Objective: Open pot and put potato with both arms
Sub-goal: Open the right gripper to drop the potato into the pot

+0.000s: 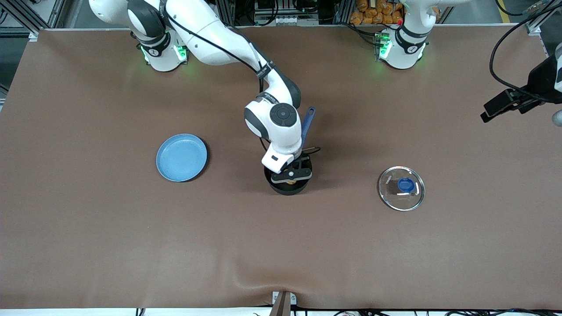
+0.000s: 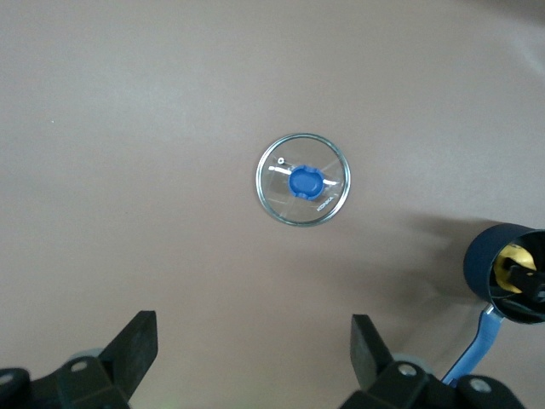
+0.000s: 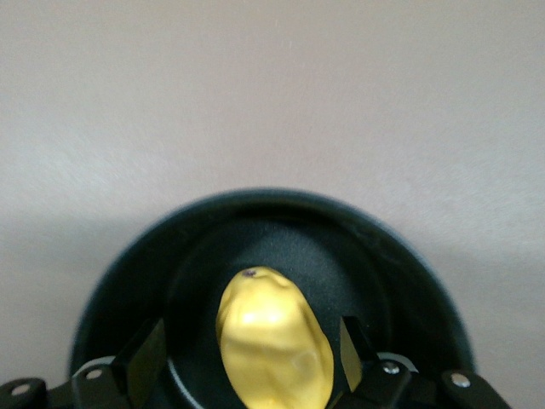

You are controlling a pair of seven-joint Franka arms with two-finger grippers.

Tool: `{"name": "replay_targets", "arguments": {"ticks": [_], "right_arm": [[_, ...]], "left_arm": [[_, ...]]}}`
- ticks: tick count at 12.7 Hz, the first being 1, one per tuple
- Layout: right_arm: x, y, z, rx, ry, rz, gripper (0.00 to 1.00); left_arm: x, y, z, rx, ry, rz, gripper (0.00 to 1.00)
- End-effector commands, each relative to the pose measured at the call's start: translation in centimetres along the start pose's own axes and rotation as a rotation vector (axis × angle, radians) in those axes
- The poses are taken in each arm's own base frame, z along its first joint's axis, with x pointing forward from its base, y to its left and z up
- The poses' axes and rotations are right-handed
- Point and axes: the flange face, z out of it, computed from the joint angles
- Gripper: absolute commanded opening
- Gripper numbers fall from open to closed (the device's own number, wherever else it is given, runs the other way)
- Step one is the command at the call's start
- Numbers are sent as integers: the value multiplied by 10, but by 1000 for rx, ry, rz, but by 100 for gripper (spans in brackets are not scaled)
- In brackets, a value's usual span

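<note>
The black pot [image 1: 287, 188] stands mid-table without its lid, its blue handle [image 1: 307, 125] pointing toward the robots' bases. My right gripper [image 1: 290, 173] is low over the pot's mouth with its fingers open. The yellow potato [image 3: 272, 341] lies in the pot [image 3: 255, 209] between the spread fingers [image 3: 145, 358], with a gap on one side. The glass lid [image 1: 401, 188] with its blue knob lies flat on the table toward the left arm's end. My left gripper [image 1: 491, 112] is open and empty, high above the table near the left arm's end. Its wrist view shows the lid [image 2: 302, 179] and the pot [image 2: 481, 256].
A flat light-blue plate [image 1: 181, 157] lies toward the right arm's end of the table. The brown table cover [image 1: 281, 245] is bare nearer the front camera.
</note>
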Motion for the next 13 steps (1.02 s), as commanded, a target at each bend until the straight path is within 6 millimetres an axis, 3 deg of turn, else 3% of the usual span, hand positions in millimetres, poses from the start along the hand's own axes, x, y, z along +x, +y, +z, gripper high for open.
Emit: {"name": "replay_targets", "arguments": {"ticks": [1, 4, 9, 11, 13], "right_arm": [[11, 24, -66, 18, -42, 55, 91], [30, 66, -167, 23, -101, 86, 93], [32, 188, -328, -7, -218, 147, 95], [28, 247, -371, -21, -254, 136, 95], [15, 310, -394, -13, -273, 108, 95]], "left_arm": [[-11, -3, -6, 1, -2, 16, 100], [-11, -1, -6, -1, -2, 19, 100], [-9, 1, -4, 0, -5, 22, 100], [-9, 1, -3, 0, -7, 22, 100], [-9, 2, -1, 0, -12, 23, 100]]}}
